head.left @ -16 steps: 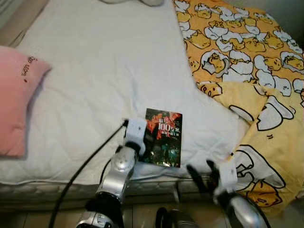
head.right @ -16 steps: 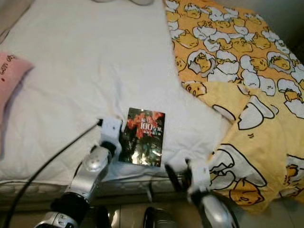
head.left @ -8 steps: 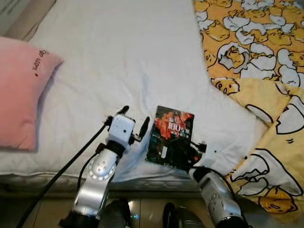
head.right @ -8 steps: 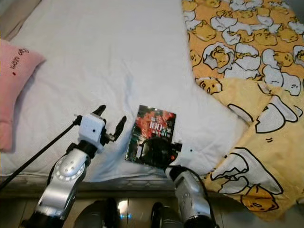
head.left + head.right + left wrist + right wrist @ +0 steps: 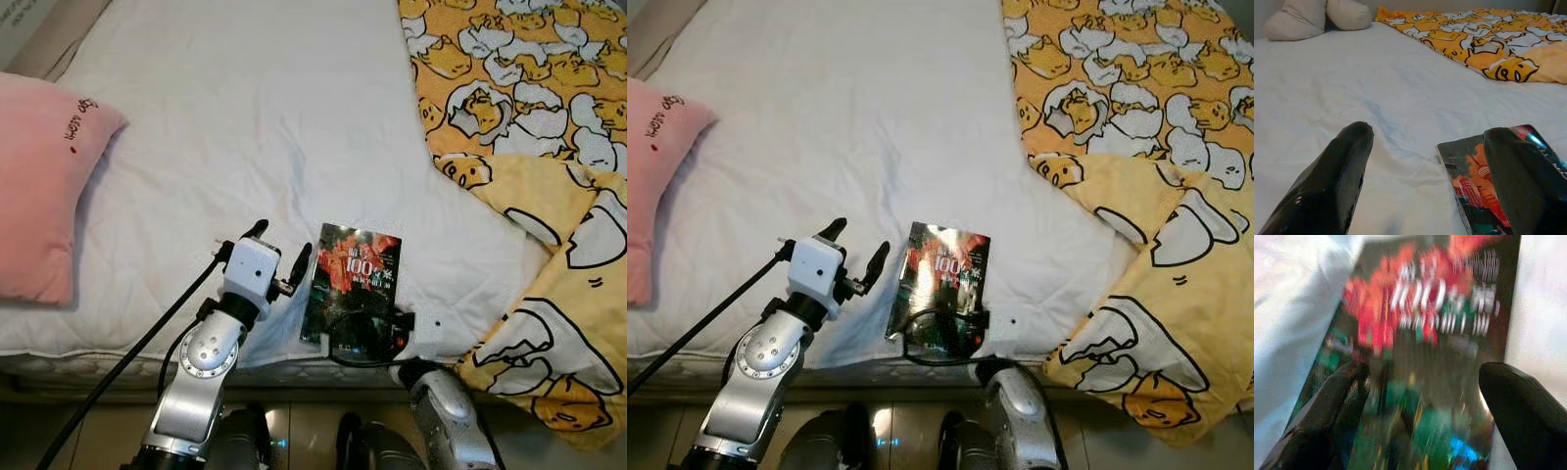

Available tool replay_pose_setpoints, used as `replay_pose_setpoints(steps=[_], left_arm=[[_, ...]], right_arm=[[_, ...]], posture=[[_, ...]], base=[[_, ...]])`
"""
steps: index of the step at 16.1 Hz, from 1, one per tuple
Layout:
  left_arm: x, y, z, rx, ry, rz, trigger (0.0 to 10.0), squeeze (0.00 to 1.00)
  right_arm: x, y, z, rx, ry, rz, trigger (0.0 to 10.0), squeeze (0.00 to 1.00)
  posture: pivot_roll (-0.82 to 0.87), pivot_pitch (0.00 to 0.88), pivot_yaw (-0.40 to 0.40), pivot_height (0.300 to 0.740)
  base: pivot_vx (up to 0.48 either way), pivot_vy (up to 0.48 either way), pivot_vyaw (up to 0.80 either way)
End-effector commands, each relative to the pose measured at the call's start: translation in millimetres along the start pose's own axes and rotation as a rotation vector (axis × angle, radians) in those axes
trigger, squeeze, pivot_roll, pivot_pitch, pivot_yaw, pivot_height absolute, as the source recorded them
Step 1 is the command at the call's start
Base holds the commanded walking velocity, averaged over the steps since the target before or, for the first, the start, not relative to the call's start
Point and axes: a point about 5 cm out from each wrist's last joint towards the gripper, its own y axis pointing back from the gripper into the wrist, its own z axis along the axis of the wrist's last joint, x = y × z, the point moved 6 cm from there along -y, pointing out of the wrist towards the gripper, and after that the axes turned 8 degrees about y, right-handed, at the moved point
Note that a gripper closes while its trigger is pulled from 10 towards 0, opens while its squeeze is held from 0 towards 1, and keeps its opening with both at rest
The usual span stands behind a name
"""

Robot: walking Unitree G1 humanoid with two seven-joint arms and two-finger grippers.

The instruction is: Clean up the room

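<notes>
The bed (image 5: 245,117) sheet is plain white, the pillow (image 5: 39,186) pink. The blanket (image 5: 529,108) is orange-yellow with white and yellow egg cartoons; the book (image 5: 353,284) cover is dark with red and green.

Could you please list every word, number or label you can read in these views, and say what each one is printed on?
"100": large white digits on the cover of the book lying on the white bed; the characters around the digits are too blurred to read.
Small dark lettering on the pink pillow: too small to read.
The yellow blanket carries only cartoon egg figures, no text.
</notes>
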Motion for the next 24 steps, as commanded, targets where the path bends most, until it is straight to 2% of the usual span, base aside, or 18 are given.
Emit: replay_pose_setpoints(steps=[1,5,7,8,10,13,14,16,18,19,20,21,23,24], left_arm=[[-9.0,-1.2,1.3,0.002,-0.001,-0.019,10.0,0.0],[-16.6,-1.0,-1.2,0.013,0.01,-0.036,10.0,0.0],[-16.0,0.3,-3.4,0.022,0.012,-0.035,10.0,0.0],[-15.6,0.5,-4.2,0.026,0.01,-0.034,10.0,0.0],[-14.1,0.2,-4.0,0.028,0.007,-0.031,10.0,0.0],[-13.2,0.3,-3.2,0.028,0.001,-0.032,10.0,0.0],[-22.3,3.3,-6.6,0.048,0.022,-0.07,10.0,0.0],[-31.2,8.6,-11.4,0.071,0.066,-0.099,10.0,0.0],[-34.7,16.5,-23.1,0.118,0.132,-0.081,10.0,0.0],[-33.2,25.6,-41.8,0.185,0.217,-0.016,10.0,0.88],[-34.3,30.6,-50.0,0.211,0.272,0.01,10.0,1.0],[-44.4,33.5,-54.2,0.226,0.281,-0.021,10.0,1.0],[-54.8,33.2,-65.9,0.268,0.246,-0.071,10.0,1.0],[-49.0,18.6,-89.9,0.327,0.15,-0.071,10.0,1.0]], right_arm=[[-10.1,1.3,14.9,-0.055,0.062,-0.039,10.0,0.0],[-30.5,-1.2,3.6,-0.015,-0.024,-0.137,10.0,0.0],[-31.8,-2.6,-1.7,0.008,-0.077,-0.15,10.0,0.0],[-31.0,-4.7,-7.4,0.031,-0.133,-0.152,10.0,0.0],[-26.2,-9.9,-10.3,0.044,-0.154,-0.133,10.0,0.0],[-9.7,-22.0,-6.1,0.04,-0.118,-0.071,10.0,0.0],[-10.3,-19.9,-3.7,0.028,-0.08,-0.073,10.0,0.0],[-15.1,-13.3,-0.3,0.008,0.002,-0.094,10.0,0.0],[-26.7,0.7,4.9,-0.019,0.139,-0.149,10.0,0.0],[-39.1,30.1,11.1,-0.05,0.26,-0.213,10.0,0.0],[-45.6,52.0,12.5,-0.05,0.32,-0.248,10.0,0.0],[-57.2,82.7,3.3,-0.007,0.382,-0.287,10.0,0.0],[-63.4,100.3,-9.6,0.043,0.396,-0.293,10.0,0.0],[-58.9,101.8,-24.7,0.08,0.32,-0.256,10.0,0.0]], posture=[[0.11,0.237,-0.083,0.74],[0.12,0.238,-0.084,0.74],[0.12,0.237,-0.083,0.74],[0.12,0.237,-0.083,0.74],[0.13,0.235,-0.073,0.74],[0.14,0.227,-0.071,0.74],[0.14,0.222,-0.074,0.74],[0.14,0.218,-0.079,0.74],[0.12,0.209,-0.094,0.74],[0.1,0.201,-0.111,0.74],[0.1,0.199,-0.117,0.74],[0.08,0.196,-0.135,0.74],[0.07,0.198,-0.137,0.74],[0.05,0.2,-0.138,0.74]], base=[[0.0,0.0,0.0],[0.0,0.0,0.0],[0.0,0.0,0.0],[0.0,0.0,0.0],[0.0,0.0,0.0],[0.0,0.0,0.0],[0.0,0.0,0.0],[0.0,0.0,0.0],[0.0,0.0,0.0],[0.0,0.0,0.0],[0.0,0.0,0.0],[0.0,0.0,0.0],[0.0,0.0,0.0],[0.0,0.0,0.0]])
